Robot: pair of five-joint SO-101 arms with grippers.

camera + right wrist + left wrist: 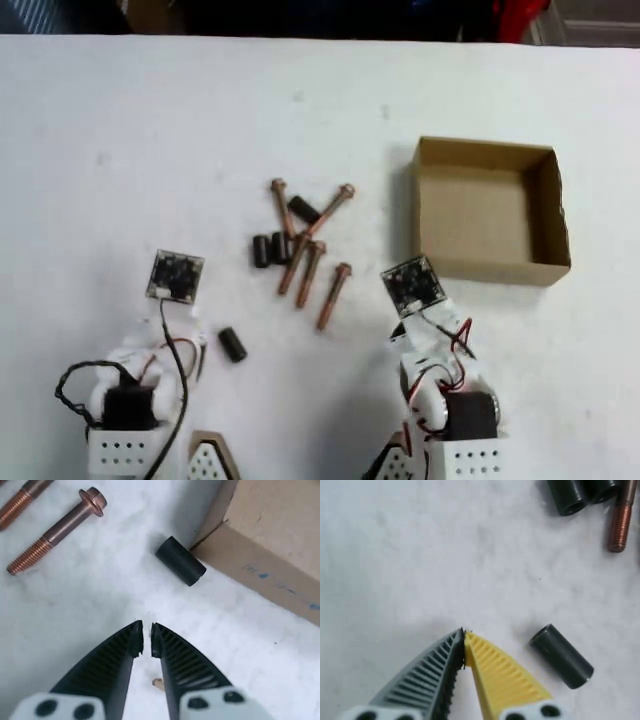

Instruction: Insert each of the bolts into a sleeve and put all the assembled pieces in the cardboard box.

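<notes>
A white table point(120, 120) carries everything. An open, empty cardboard box point(495, 268) stands upright toward the table's right edge. My two arms rise from the near edge. My left arm point(128, 400) is toward the near left corner, and my right arm point(447, 395) is just in front of the box's near wall.

My left gripper point(464, 633) has one grey finger and one yellow. It is closed tip to tip, holds nothing and hangs over bare table. My right gripper point(146, 631) has two black fingers. It is almost closed, with only a thin slit between the tips, and it too holds nothing.

Copper-coloured bolts point(318, 236) lie loose in a crossed cluster at the middle of the table. Three black sleeves point(262, 250) lie among them. A single sleeve point(561, 656) lies on its side just beside my left gripper, not touching it. A last sleeve point(180, 561) lies on its side just beside the box's near corner, close to my right gripper.
</notes>
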